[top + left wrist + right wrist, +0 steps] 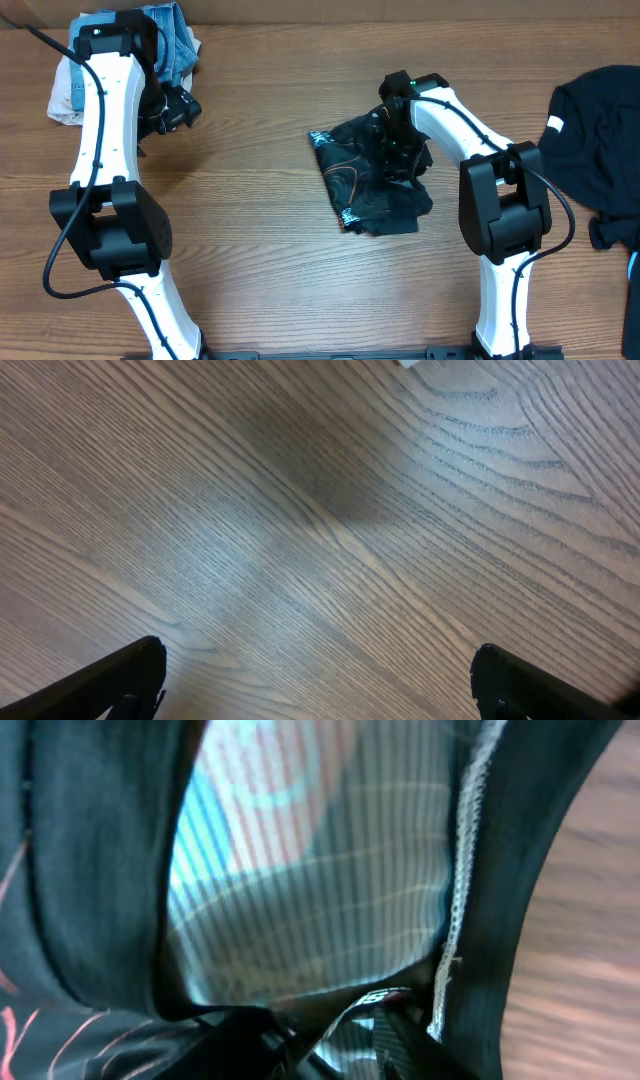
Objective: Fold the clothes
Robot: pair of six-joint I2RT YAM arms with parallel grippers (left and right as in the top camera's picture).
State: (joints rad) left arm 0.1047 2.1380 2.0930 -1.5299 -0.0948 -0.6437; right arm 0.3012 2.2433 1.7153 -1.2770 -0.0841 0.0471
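The jersey (360, 185) lies crumpled near the middle of the wooden worktop (250, 230). It is a thin black heap with fine orange contour lines curling over its left part and small light logos along its left edge. The right tool (397, 150) is down on the jersey's upper right part. In the right wrist view the fabric fills almost the whole picture: black cloth on both sides, a pale, finely striped stretch with light coming through it, and a white stitched seam (465, 840) running down the right. This cloth hides the fingers; the right tool is part open, but I cannot tell whether it has hold of the jersey. The left tool (178, 108) hangs over bare wood well to the left, its fingers (120, 680) spread wide with nothing between them. A denim and pale heap (175, 40) sits at the far left corner, and a black garment (600, 130) lies at the right edge.
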